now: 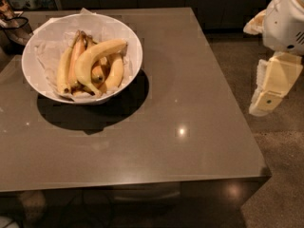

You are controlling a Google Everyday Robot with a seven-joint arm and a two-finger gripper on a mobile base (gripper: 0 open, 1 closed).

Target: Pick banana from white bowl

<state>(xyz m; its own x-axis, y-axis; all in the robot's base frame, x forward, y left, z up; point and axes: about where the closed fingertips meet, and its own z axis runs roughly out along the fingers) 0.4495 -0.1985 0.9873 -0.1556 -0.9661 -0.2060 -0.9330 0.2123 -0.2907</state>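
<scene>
Far left, rear of table [190, 141]: white bowl [27, 61], lined with crumpled paper [47, 51]. Banana [95, 56] lies inside, on top of the shorter bananas [64, 70], arched, dark tip pointing to the bowl's front. Right of the bowl, bare table surface. Far right, past the table's edge, over the floor: claw [266, 96], hanging well above table height, well apart from banana and bowl. Claw state: open.
</scene>
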